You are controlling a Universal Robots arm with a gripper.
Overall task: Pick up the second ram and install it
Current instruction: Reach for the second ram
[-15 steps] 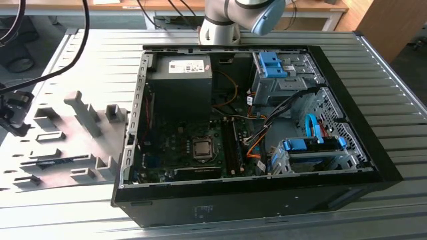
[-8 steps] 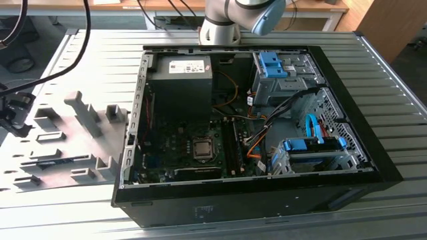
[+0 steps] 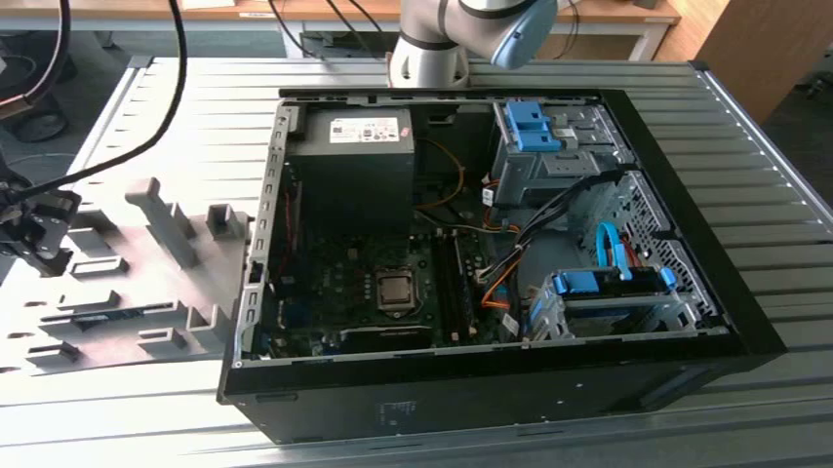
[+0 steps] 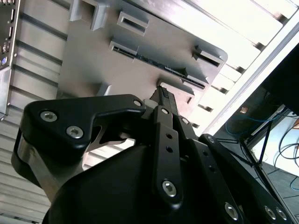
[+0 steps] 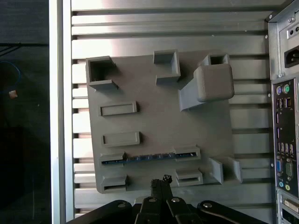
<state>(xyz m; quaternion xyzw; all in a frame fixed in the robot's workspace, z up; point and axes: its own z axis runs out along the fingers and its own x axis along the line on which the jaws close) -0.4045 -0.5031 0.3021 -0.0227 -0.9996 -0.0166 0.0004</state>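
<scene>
We see the slatted metal table (image 3: 768, 224) carrying the open PC case (image 3: 495, 400). The grey holder plate (image 5: 159, 93) lies beside the case, toward the exterior view's left. The gripper (image 5: 162, 179) hangs over the plate's edge with its fingers pressed together, holding nothing. The second ram (image 5: 149, 157) sits on edge in the plate's slotted blocks, near the fingertips but clear of them.

Unevenly, strongly lit in the exterior view, yet dim inside the computer case (image 3: 713, 263). Blown out by glare across the slatted table (image 4: 233, 23) in the second wrist view.
</scene>
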